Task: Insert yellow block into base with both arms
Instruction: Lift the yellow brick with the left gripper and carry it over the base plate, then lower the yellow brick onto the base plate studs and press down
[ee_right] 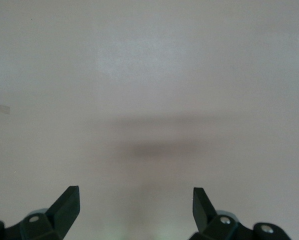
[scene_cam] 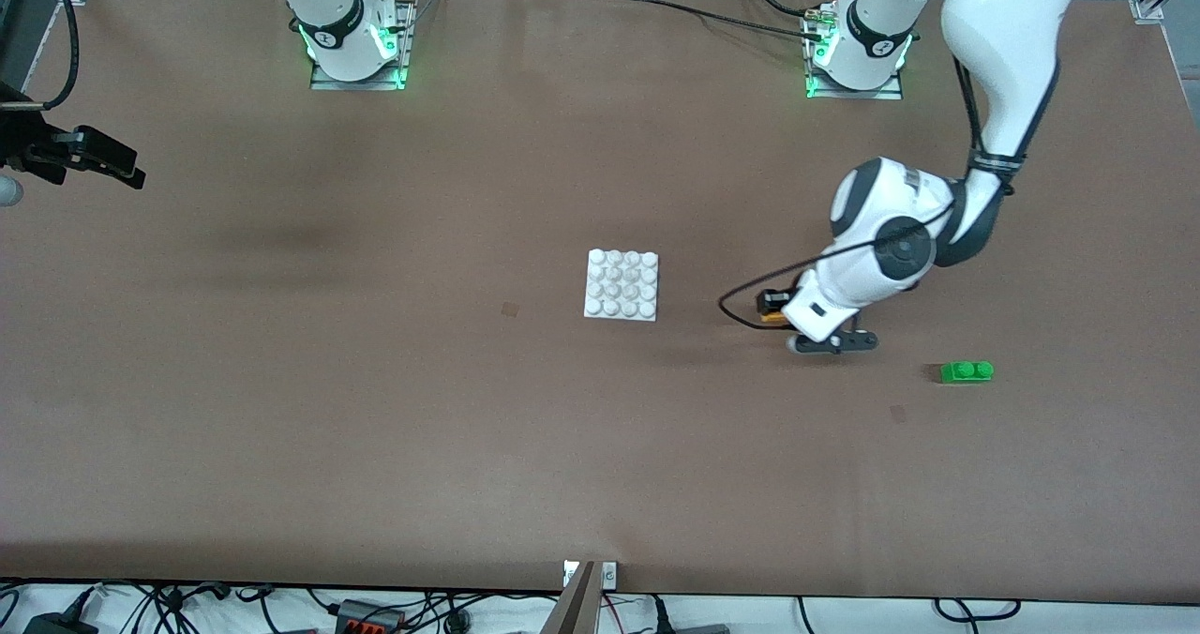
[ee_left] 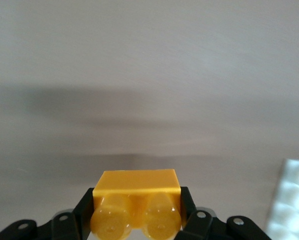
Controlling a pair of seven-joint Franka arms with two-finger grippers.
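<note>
My left gripper [scene_cam: 771, 311] is shut on the yellow block [scene_cam: 772, 315], a little above the table and toward the left arm's end from the base. In the left wrist view the yellow block [ee_left: 137, 183] sits clamped between the black fingers [ee_left: 82, 212], its two round studs facing the camera. The base [scene_cam: 621, 284], a white studded square plate, lies flat mid-table, and its corner [ee_left: 292, 201] shows at the edge of the left wrist view. My right gripper [ee_right: 136, 200] is open with nothing between its fingers, and it waits over the right arm's end of the table [scene_cam: 120, 171].
A green two-stud brick [scene_cam: 966, 371] lies on the table nearer the front camera than the left gripper, toward the left arm's end. The brown tabletop [scene_cam: 394, 409] stretches wide around the base. Cables run along the table's near edge.
</note>
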